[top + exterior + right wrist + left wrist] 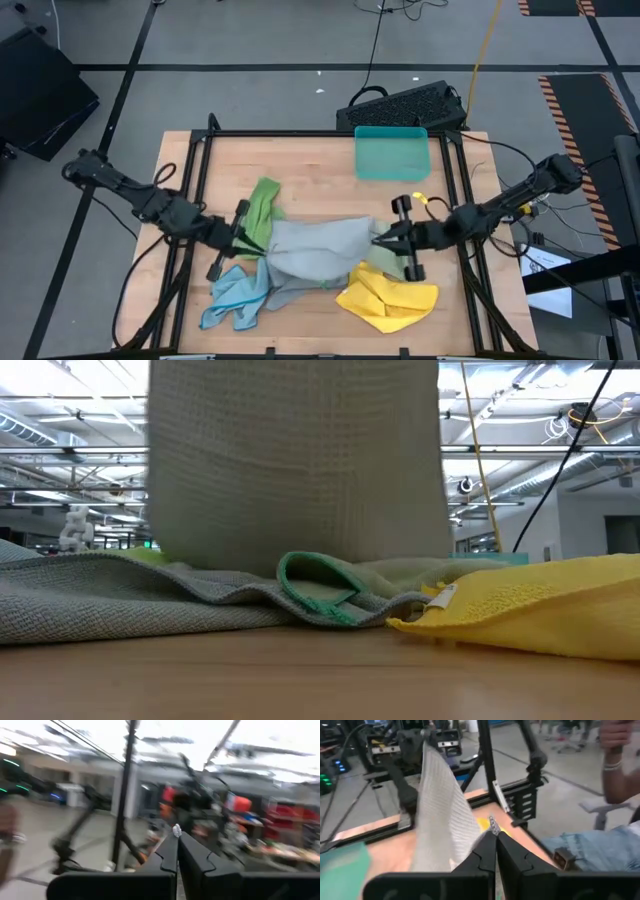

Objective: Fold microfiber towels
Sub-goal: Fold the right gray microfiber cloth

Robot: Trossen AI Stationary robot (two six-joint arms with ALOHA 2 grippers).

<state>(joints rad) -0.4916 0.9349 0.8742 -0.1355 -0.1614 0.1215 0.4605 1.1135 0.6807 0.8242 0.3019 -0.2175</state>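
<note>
A grey microfiber towel [322,243] hangs spread between my two grippers above the middle of the table; in the low view it fills the upper middle as a broad sheet [290,460]. My left gripper [256,240] is shut on its left end and my right gripper [381,238] on its right end. On the table lie a bright green towel [263,208], a light blue towel [235,296] and a yellow towel [390,298]. Another greyish cloth [100,595] lies flat in front of the hanging sheet and hides its lower edge. My left gripper pinches a corner of the grey towel [492,824] between its two fingers, at their free ends. The fingers come about level from the table's left. The towel runs from there across to the other gripper [427,745] and hangs below. My right gripper pinches a small bit of the towel's opposite corner [176,830] between its fingertips. It comes from the table's right, slanting slightly upward. The towel itself is out of sight behind the fingers in the right wrist view.
A teal plastic tray [391,152] stands at the far right of the table. A black frame [300,133] borders the table. A black speckled case lies beyond the far edge. A seated person [620,765] shows beyond the table's near side.
</note>
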